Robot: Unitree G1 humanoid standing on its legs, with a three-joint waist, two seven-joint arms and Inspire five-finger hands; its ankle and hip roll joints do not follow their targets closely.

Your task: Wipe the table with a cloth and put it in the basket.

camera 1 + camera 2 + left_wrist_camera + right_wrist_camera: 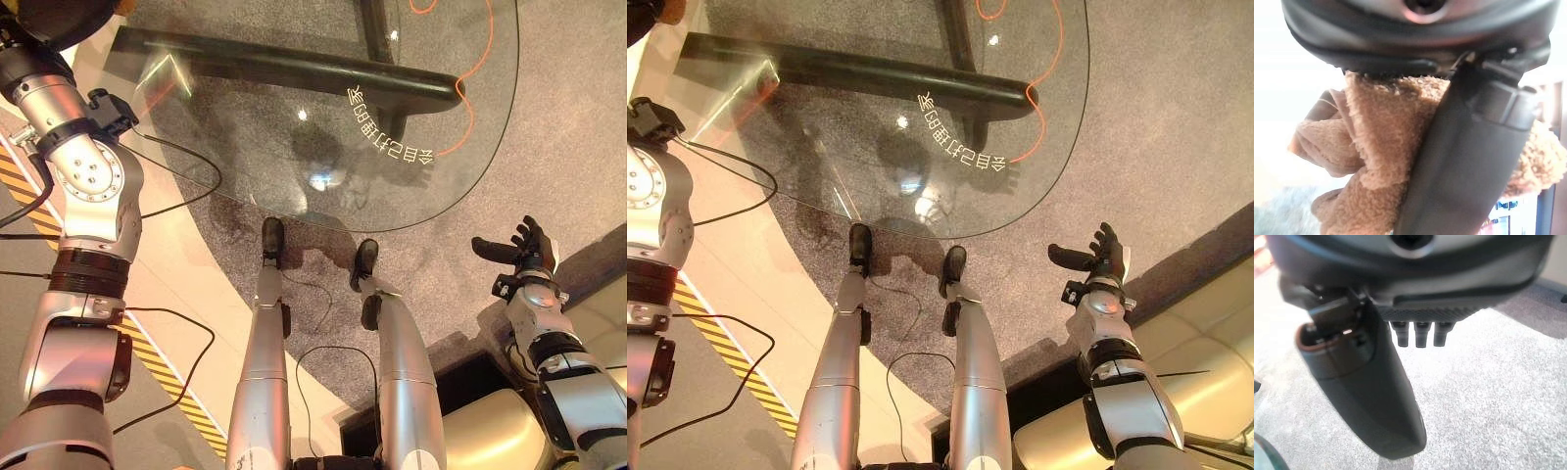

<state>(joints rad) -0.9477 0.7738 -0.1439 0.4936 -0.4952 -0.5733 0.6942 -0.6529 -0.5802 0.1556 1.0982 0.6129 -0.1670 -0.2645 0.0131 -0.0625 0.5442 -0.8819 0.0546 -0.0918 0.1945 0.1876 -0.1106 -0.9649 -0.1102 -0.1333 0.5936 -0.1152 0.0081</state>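
Here, fluffy brown cloth [1376,147] bunched against left robot hand [1469,161], thumb curled round it. Right robot hand [524,250] relaxed, empty, beside rounded glass desk [460,186], above grey carpet [1498,396].

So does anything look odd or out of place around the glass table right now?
Nothing looks spilled or broken. The rounded glass table looks intact. The fluffy brown cloth is bunched up in the left robot hand, and the right robot hand hangs open over the grey carpet, beside the table.
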